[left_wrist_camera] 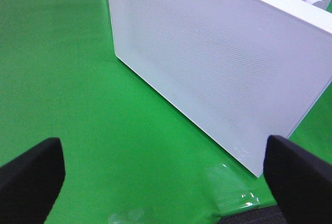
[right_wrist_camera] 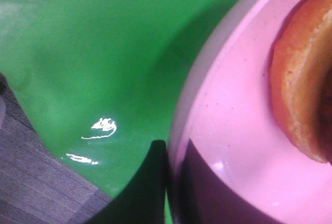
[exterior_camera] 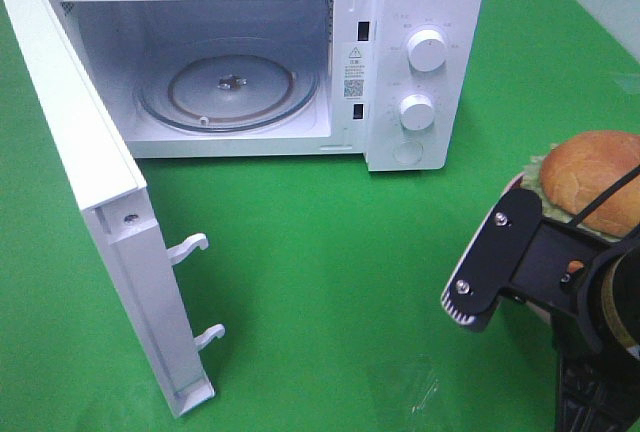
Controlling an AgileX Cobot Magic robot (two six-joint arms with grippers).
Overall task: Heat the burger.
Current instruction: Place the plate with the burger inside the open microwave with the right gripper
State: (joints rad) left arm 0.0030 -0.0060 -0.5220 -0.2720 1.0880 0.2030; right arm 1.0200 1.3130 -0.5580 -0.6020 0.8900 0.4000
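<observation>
The burger [exterior_camera: 595, 180], with a golden-brown bun and green lettuce, is at the far right, right of the microwave [exterior_camera: 420, 52]. The right wrist view shows it [right_wrist_camera: 298, 94] lying on a pink plate [right_wrist_camera: 233, 130]. My right gripper [right_wrist_camera: 174, 154] is shut on the plate's rim, one finger under it and one on top. The plate casts a shadow on the green cloth and looks lifted. My left gripper [left_wrist_camera: 166, 182] is open and empty, facing the outer side of the microwave door [left_wrist_camera: 218, 63]. It is out of the high view.
The white microwave door [exterior_camera: 90, 202] stands swung wide open on the left, with latch hooks [exterior_camera: 195, 247] sticking out. A glass turntable [exterior_camera: 230, 87] lies in the cavity. Green cloth [exterior_camera: 330, 252] covers the table in front. Two knobs [exterior_camera: 427, 50] are on the right panel.
</observation>
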